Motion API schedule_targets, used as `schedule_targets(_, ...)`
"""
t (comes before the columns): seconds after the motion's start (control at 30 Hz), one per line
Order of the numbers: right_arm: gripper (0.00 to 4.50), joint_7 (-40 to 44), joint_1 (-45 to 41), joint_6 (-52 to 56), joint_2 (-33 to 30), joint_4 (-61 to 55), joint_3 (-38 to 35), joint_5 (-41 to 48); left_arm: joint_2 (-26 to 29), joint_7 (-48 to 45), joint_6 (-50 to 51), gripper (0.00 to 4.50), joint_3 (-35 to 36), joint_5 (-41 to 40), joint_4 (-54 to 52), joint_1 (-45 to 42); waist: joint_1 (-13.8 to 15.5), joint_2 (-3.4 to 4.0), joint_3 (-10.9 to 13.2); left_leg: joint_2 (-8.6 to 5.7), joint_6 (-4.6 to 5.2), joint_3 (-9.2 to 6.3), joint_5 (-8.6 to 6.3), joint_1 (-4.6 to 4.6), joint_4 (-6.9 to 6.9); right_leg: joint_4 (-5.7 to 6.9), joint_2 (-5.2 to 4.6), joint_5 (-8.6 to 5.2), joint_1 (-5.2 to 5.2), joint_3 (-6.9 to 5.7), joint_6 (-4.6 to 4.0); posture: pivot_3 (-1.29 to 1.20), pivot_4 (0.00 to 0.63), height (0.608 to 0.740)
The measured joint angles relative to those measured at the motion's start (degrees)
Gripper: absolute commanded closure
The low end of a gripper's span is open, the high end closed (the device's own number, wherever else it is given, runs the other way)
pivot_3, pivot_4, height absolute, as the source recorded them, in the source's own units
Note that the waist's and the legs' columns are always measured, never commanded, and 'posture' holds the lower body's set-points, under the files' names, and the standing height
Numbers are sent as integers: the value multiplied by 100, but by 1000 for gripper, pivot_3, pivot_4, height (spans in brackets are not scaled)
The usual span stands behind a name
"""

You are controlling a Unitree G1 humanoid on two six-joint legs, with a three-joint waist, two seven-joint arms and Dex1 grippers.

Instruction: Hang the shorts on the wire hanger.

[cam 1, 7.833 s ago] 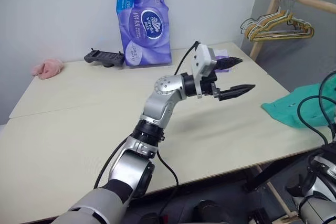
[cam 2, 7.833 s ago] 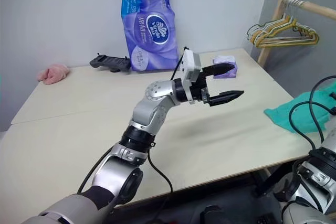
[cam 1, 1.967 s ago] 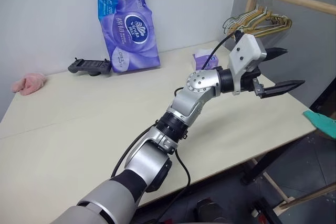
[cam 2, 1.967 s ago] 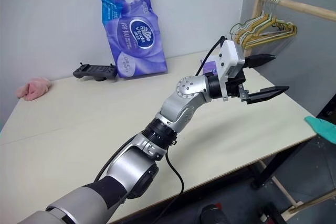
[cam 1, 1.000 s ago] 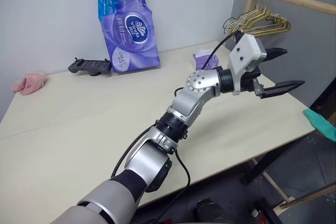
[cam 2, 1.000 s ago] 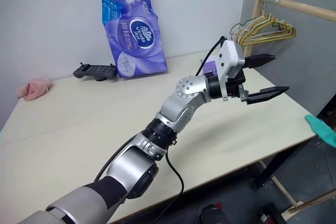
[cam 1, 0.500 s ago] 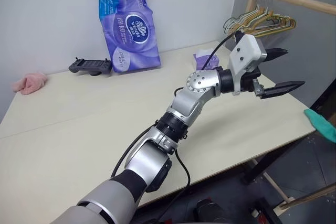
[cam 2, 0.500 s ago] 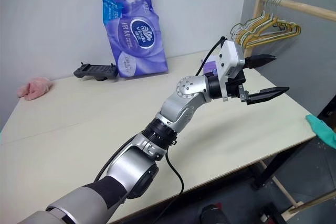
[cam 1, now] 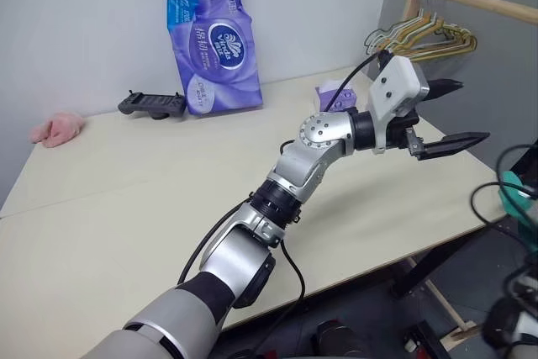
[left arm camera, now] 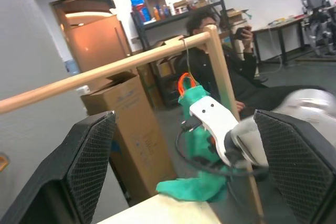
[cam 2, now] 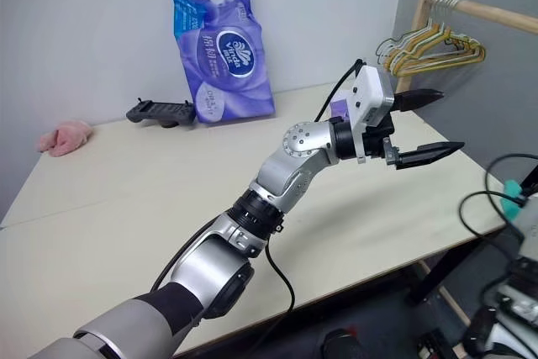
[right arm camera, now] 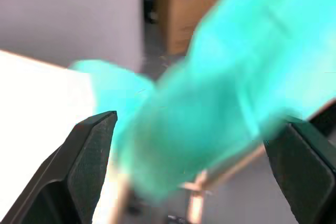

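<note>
The left gripper (cam 1: 437,115) was held above the far right corner of the table (cam 1: 126,182), its fingers spread wide with nothing between them. In the left wrist view, the shorts (left arm camera: 202,145) hung beyond the table edge on a thin wire from the wooden rail (left arm camera: 105,72), well apart from that gripper. The right gripper (right arm camera: 191,156) was moving fast, wide open just before the shorts, gripping nothing. A bunch of hangers (cam 1: 424,38) hung on the rail.

Bright even room light; shorts (right arm camera: 220,93) motion-blurred (right wrist cam); soft shadows on table (cam 1: 126,199).
</note>
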Motion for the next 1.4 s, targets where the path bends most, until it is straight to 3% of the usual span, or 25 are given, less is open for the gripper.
schedule_targets(0.1, 57, -71, -163, 659, 676, -1013, 442, -69, 5, 30, 35, 0, 8, 1, -37, 15, 0, 18, -13, 0, 1, 1, 0, -1, 1, -1, -1, 0, -1, 1, 1, -169, 0, 740)
schedule_targets(0.27, 57, 379, -459, 805, 1436, -1457, 1059, 29, 61, 606, 155, 0, 179, 164, -142, 246, -38, 15, -30, 1, 1, -3, 0, 3, 1, 1, -2, 1, -1, -4, 2, -162, 0, 740)
schedule_targets(0.53, 57, 2039, 101, -1523, 1025, -323, 3011, -271, 279, 2835, 890, 0, 640, 772, -156, 1486, -1, -36, -45, 0, 1, -29, -1, 2, 9, -3, -22, 22, -4, -40, -17, -59, 0, 740)
schedule_targets(0.67, 57, 2475, 138, -2551, 1254, 638, 3791, -575, 558, 3588, 1464, 0, 764, 752, -814, 2256, 45, -42, -42, 2, -1, -53, 1, 1, 7, 13, -44, 25, -9, -67, -22, -29, 0, 740)
schedule_targets(0.83, 57, 2766, -104, -3432, 1697, 1477, 4258, -808, 920, 4117, 1776, 0, 902, 698, -1823, 3037, 330, -51, -44, 0, -13, -99, 6, -10, 9, 20, -52, 34, -10, -109, -37, 74, 0, 740)
schedule_targets(1.03, 57, 2961, -502, -4021, 2298, 2292, 4636, -871, 1458, 4349, 2115, 0, 1376, 114, -2942, 3701, 832, -78, -50, -5, -38, -150, 21, -31, 12, 29, -74, 39, -16, -168, -47, 151, 0, 740)
schedule_targets(1.17, 57, 3180, -633, -4230, 2342, 2637, 4904, -937, 2055, 4208, 2547, 0, 1582, -855, -3137, 3734, 1112, -110, -70, -13, -48, -186, 27, -44, 14, 25, -100, 39, -17, -253, -62, 177, 0, 740)
schedule_targets(1.4, 57, 3326, -987, -4471, 2351, 3202, 5000, -978, 2671, 3721, 3031, 0, 1524, -1285, -2843, 3510, 1252, -119, -74, -23, -125, -283, 72, -94, 10, 23, -104, 38, -36, -320, -120, 129, 0, 740)
